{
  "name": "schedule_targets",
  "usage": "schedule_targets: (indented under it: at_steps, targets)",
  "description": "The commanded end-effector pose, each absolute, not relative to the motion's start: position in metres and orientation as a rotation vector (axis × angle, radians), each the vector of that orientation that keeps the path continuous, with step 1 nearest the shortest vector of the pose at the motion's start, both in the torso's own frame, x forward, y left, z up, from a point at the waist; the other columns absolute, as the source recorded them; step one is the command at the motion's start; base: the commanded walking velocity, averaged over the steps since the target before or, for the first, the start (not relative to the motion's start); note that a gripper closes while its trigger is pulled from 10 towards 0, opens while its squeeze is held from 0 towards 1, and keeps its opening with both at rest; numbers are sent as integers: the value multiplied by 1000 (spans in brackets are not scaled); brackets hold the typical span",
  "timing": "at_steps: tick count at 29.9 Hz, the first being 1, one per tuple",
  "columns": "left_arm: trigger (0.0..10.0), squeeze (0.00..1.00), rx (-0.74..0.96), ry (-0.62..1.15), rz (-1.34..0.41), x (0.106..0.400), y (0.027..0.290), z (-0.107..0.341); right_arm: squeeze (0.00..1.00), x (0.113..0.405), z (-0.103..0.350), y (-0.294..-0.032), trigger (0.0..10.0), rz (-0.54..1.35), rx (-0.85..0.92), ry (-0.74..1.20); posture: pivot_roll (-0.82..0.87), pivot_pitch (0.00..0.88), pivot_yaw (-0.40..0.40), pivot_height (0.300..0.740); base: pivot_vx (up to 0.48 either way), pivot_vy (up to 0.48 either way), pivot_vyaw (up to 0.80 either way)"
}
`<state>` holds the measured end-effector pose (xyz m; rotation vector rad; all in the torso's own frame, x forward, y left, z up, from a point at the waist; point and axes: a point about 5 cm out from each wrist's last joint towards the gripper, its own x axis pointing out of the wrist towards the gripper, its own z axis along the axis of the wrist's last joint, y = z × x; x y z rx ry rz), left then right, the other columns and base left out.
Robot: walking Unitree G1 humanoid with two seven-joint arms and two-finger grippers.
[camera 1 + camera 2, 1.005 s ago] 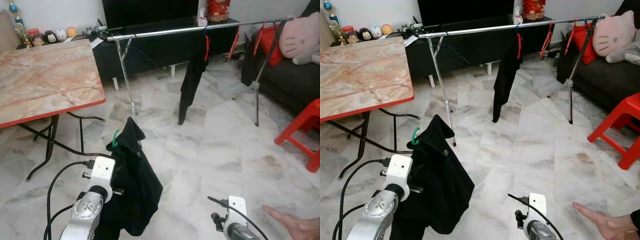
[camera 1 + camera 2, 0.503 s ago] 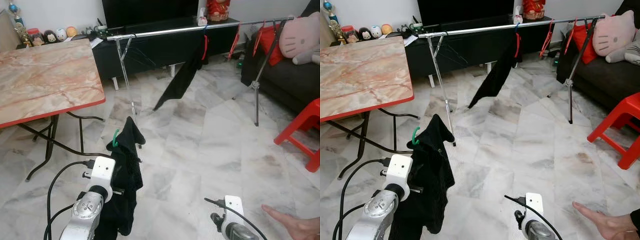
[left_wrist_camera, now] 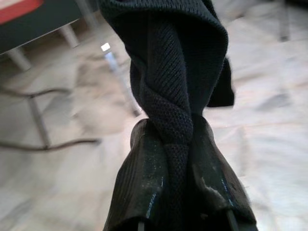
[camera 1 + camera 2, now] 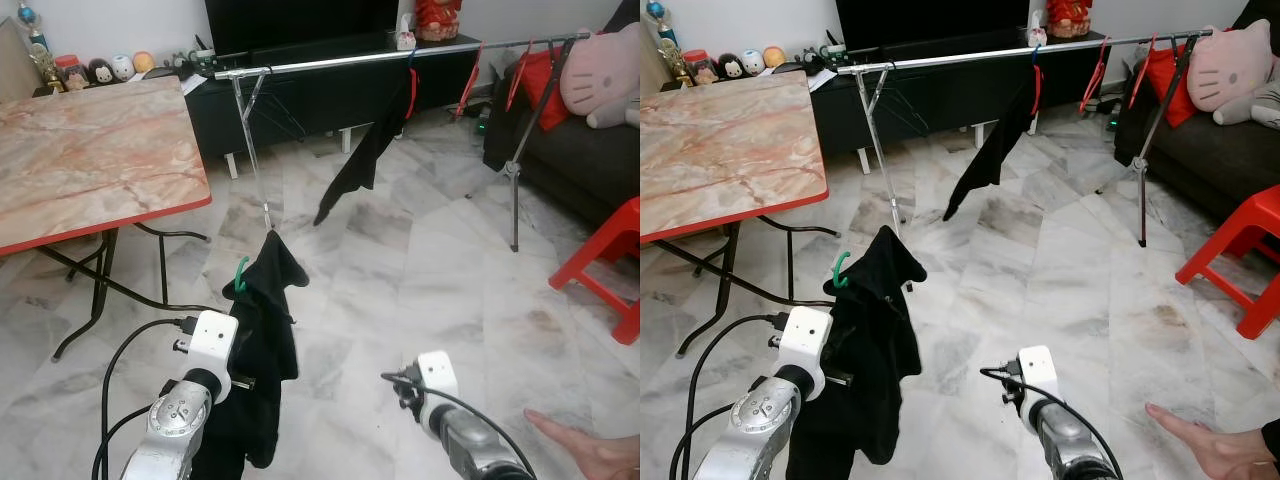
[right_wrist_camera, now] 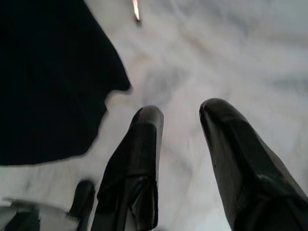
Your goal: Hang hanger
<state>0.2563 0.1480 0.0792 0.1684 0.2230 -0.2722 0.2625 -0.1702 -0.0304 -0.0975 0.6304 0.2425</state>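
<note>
A black garment [image 4: 262, 340] hangs on a green hanger whose hook [image 4: 240, 272] pokes out at its top. My left gripper [image 3: 173, 126] is shut on a twisted fold of this black cloth, low in front of me on the left. Further off, a silver clothes rail [image 4: 330, 62] spans the room, and another black garment [image 4: 368, 150] hangs from it on a red hanger, swung out to the left. My right gripper [image 5: 183, 110] is open above the marble floor with nothing between its fingers, just right of the held garment.
A marble-top table with a red edge [image 4: 90, 160] stands on the left. A black TV cabinet [image 4: 330, 95] is behind the rail. A dark sofa [image 4: 580, 150] and a red stool [image 4: 612, 262] are on the right. A person's foot [image 4: 590, 452] is at the lower right.
My right arm has risen and moved left toward the held garment. The held garment has narrowed and sits slightly higher. The garment on the rail has swung out to the left.
</note>
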Motion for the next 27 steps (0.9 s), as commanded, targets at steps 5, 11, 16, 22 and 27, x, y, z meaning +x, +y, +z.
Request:
schedule_targets:
  at_steps: [5,11,16,22,27]
  targets:
    - [10000,0,162,89,-439,263,123,114,0,256,-28,-156,10000,453,-163,538,-50,0,32,732,0,0,0]
    - [10000,0,146,42,-498,264,114,131,0,258,-23,-145,10000,538,-167,478,-49,0,31,732,0,0,0]
    - [10000,0,130,29,-557,261,108,137,0,265,-15,-147,10000,540,-210,421,-46,0,29,732,0,0,0]
    - [10000,0,135,60,-576,257,108,130,0,282,9,-168,10000,473,-173,285,-49,0,31,732,0,0,0]
    - [10000,0,140,69,-577,257,108,129,0,279,16,-168,10000,507,-161,214,-55,0,29,732,0,0,0]
